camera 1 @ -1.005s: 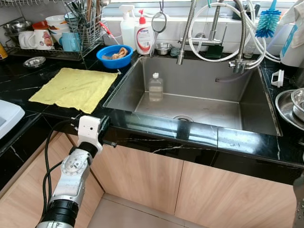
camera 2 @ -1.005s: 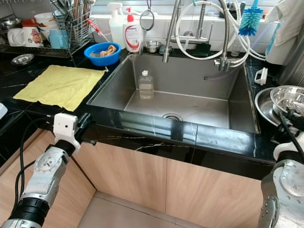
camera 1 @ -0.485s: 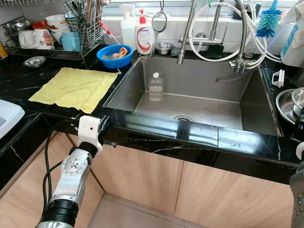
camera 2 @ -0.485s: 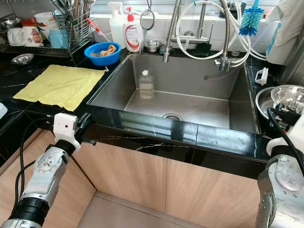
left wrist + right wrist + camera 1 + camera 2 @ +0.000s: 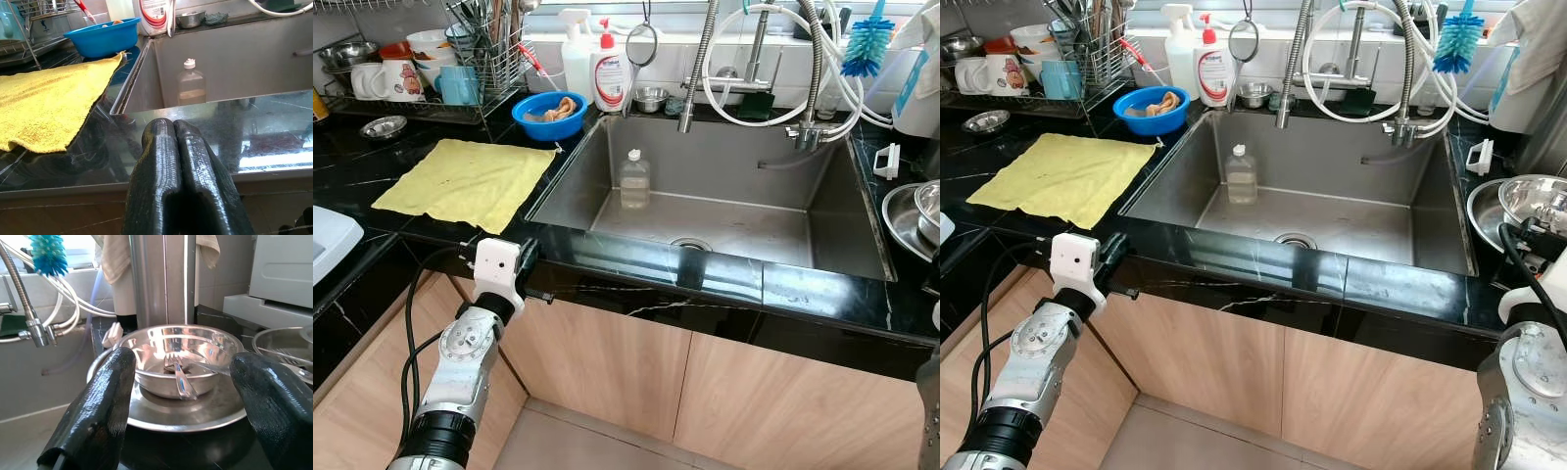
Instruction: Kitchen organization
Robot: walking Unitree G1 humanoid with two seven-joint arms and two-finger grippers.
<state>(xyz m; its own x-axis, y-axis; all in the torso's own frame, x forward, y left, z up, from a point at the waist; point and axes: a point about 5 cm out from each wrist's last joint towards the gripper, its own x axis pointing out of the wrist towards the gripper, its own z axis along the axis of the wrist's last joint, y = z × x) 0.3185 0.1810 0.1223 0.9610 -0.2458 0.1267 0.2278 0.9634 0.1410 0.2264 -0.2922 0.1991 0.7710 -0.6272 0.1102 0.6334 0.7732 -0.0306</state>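
My right gripper (image 5: 181,396) is spread wide, facing the shiny steel bowl (image 5: 178,355) stacked on a steel plate (image 5: 166,413), right of the sink on the black surface (image 5: 1410,284). Risk: bowl skids on plate, loose fork (image 5: 178,374) rattles out. Left gripper (image 5: 174,147) pressed together at the surface edge.

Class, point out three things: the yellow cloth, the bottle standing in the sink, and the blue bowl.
yellow cloth (image 5: 470,182), left eye view, middle of the fabric.
bottle (image 5: 633,183), left eye view, its body.
blue bowl (image 5: 540,127), left eye view, front wall.

Yellow cloth (image 5: 465,182); blue bowl (image 5: 547,116); black white-veined counter (image 5: 822,294); steel sink (image 5: 744,227).
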